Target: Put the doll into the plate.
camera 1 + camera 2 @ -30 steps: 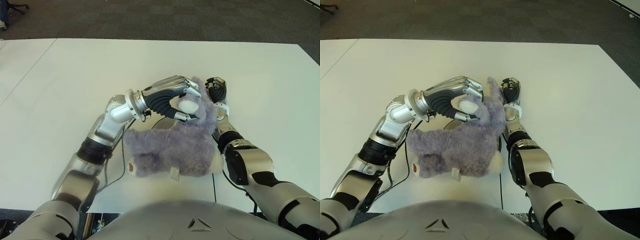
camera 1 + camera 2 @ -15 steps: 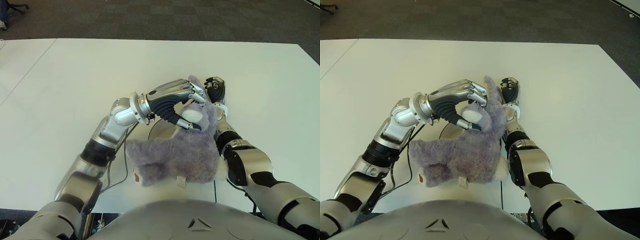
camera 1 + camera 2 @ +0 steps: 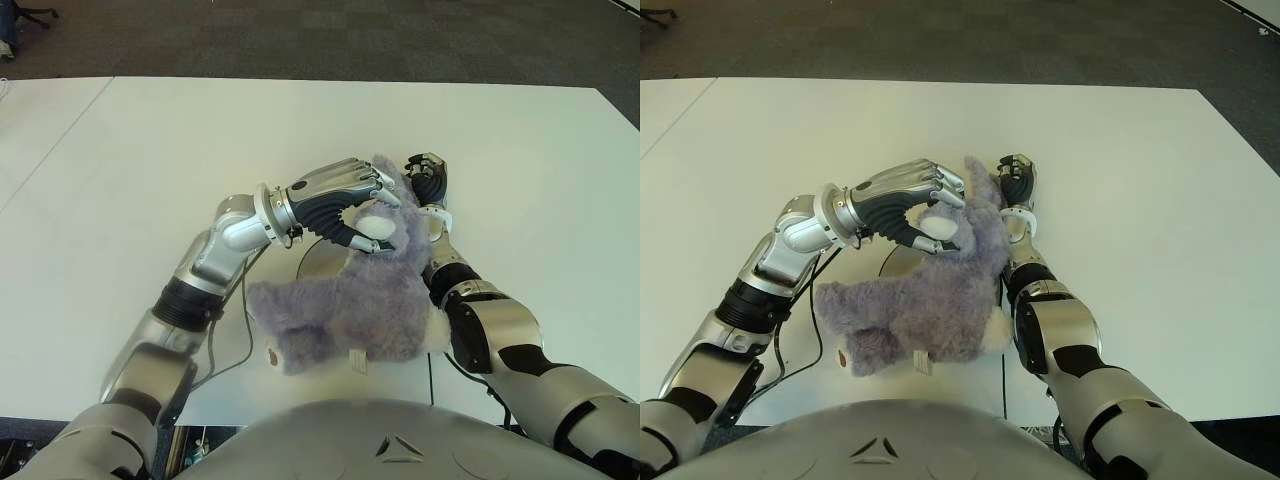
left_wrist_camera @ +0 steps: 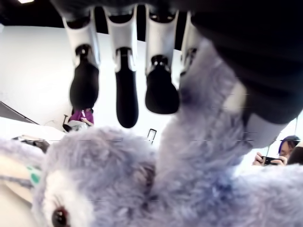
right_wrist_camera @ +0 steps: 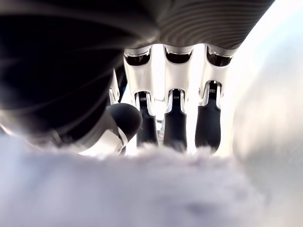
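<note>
A fluffy purple doll (image 3: 370,300) hangs from my left hand (image 3: 355,200), which is shut on a pale-tipped limb near its head. In the left wrist view the fingers (image 4: 123,90) curl over that limb, with the doll's face (image 4: 71,198) below. The body sags over a grey round plate (image 3: 318,262), of which only the left part shows; whether the doll touches it I cannot tell. My right hand (image 3: 427,180) is a curled fist just right of the doll's head, with fur (image 5: 142,189) close under its fingers (image 5: 175,125) and nothing in them.
The white table (image 3: 150,160) stretches wide to the left, right and far side. A black cable (image 3: 243,330) runs beside my left forearm towards the near edge. Dark carpet (image 3: 300,40) lies beyond the far edge. A person in purple (image 4: 83,116) shows far off.
My left hand has shifted only a little with the doll. The doll's body has swung and sagged towards the near edge. The right hand has barely shifted.
</note>
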`<state>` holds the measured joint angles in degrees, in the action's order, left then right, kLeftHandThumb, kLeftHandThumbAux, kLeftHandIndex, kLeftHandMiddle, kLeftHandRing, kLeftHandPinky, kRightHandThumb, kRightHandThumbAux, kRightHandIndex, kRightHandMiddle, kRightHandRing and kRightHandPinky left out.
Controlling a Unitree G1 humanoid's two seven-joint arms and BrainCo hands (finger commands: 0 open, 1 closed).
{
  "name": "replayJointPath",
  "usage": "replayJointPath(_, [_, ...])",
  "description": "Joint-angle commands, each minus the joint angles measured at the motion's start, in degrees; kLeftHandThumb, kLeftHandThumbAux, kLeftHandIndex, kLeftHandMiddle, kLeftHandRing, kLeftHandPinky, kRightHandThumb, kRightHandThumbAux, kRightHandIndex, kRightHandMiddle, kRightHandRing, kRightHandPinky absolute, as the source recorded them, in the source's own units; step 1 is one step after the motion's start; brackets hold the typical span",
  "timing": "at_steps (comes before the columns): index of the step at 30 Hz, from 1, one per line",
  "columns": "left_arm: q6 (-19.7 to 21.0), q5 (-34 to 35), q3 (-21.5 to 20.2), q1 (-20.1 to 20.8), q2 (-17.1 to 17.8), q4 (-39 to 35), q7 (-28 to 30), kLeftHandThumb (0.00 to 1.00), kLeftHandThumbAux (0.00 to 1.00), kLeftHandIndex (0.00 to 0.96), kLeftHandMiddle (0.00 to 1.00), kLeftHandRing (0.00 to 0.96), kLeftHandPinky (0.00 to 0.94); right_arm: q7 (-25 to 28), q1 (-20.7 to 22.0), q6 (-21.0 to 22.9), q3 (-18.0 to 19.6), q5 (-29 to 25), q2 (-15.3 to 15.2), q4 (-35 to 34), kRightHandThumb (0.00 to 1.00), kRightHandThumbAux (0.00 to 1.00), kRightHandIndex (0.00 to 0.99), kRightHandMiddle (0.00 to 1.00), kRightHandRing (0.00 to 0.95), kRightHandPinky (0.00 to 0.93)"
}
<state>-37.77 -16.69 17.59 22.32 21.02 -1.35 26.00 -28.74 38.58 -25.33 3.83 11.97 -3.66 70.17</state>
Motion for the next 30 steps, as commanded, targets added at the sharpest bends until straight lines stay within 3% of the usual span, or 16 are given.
replayJointPath(1, [-0.9,-4.8,-1.0,-2.1,0.9,3.1,-3.7,0.707,0.691,0.433,0.775,0.791,0.801,1.7,-9.5,5.5,0.4,-1.1,2.6,6.1,0.841,0.685,0.416,0.487,0.811,0.796])
replayJointPath(2, [-1.2,-5.2,-1.1,-2.1,0.9,3.4,-4.2,0.705,0.692,0.427,0.749,0.765,0.732,1.8,-9.5,5.6,0.5,-1.1,2.6,6.2,0.841,0.685,0.416,0.487,0.809,0.791])
replayJointPath(3, [-1.5,-5.7,-1.2,-2.1,0.9,3.8,-4.7,0.704,0.692,0.426,0.744,0.760,0.720,1.8,-9.6,5.6,0.4,-1.0,2.5,6.3,0.841,0.685,0.416,0.487,0.809,0.790])
replayJointPath(4, [-1.8,-6.0,-1.2,-2.1,1.0,4.2,-5.1,0.694,0.695,0.417,0.646,0.661,0.612,1.8,-9.7,5.6,0.3,-0.9,2.5,6.4,0.841,0.685,0.416,0.487,0.808,0.795])
replayJointPath(5, [-2.1,-6.2,-1.2,-2.3,1.2,4.5,-5.4,0.692,0.696,0.415,0.620,0.635,0.584,1.4,-9.7,5.6,0.0,-0.6,2.4,6.6,0.841,0.684,0.416,0.487,0.808,0.797])
replayJointPath(6, [-2.4,-6.5,-1.2,-2.3,1.3,4.8,-5.7,0.471,0.523,0.253,0.446,0.460,0.449,1.2,-9.8,5.7,-0.2,-0.3,2.3,6.6,0.841,0.684,0.416,0.487,0.808,0.798])
replayJointPath(7, [-2.7,-6.6,-1.2,-2.5,1.5,5.0,-5.9,0.432,0.494,0.225,0.416,0.430,0.426,1.0,-9.7,5.8,-0.4,-0.1,2.2,6.6,0.841,0.684,0.416,0.487,0.807,0.799])
replayJointPath(8, [-3.0,-6.7,-1.2,-2.6,1.7,5.3,-6.1,0.358,0.463,0.151,0.300,0.304,0.310,0.9,-9.7,5.9,-0.6,0.1,2.2,6.6,0.841,0.684,0.416,0.487,0.804,0.792])
replayJointPath(9, [-3.0,-6.2,-1.2,-3.1,2.4,5.1,-5.6,0.345,0.458,0.139,0.280,0.283,0.290,1.1,-9.5,6.4,-0.8,0.3,2.1,6.7,0.841,0.684,0.416,0.487,0.804,0.791])
replayJointPath(10, [-3.1,-5.8,-1.2,-3.5,2.8,5.1,-5.2,0.288,0.446,0.068,0.149,0.145,0.137,1.2,-9.5,6.9,-0.9,0.4,2.0,6.8,0.840,0.684,0.416,0.487,0.803,0.790])
replayJointPath(12, [-3.3,-5.0,-1.2,-4.4,4.0,5.1,-4.5,0.250,0.439,0.025,0.079,0.066,0.040,1.4,-9.3,7.4,-1.0,0.5,1.9,7.0,0.840,0.684,0.416,0.487,0.799,0.783])
replayJointPath(16, [-3.1,-4.7,-1.3,-5.2,6.1,5.7,-3.4,0.211,0.401,0.000,0.003,0.001,0.000,2.1,-9.1,8.2,-0.8,0.4,1.6,7.3,0.840,0.685,0.416,0.487,0.783,0.750])
replayJointPath(24, [-1.2,-4.7,-1.1,-4.2,9.0,6.5,-1.8,0.205,0.323,0.000,0.000,0.000,0.000,2.9,-9.8,7.7,-0.4,0.3,0.9,7.7,0.839,0.685,0.416,0.487,0.806,0.808])
replayJointPath(30, [0.0,-4.4,-1.3,-3.5,10.7,6.5,-0.8,0.204,0.289,0.000,0.000,0.000,0.000,3.4,-10.1,6.5,0.3,-0.3,1.1,7.5,0.837,0.686,0.416,0.487,0.807,0.787])
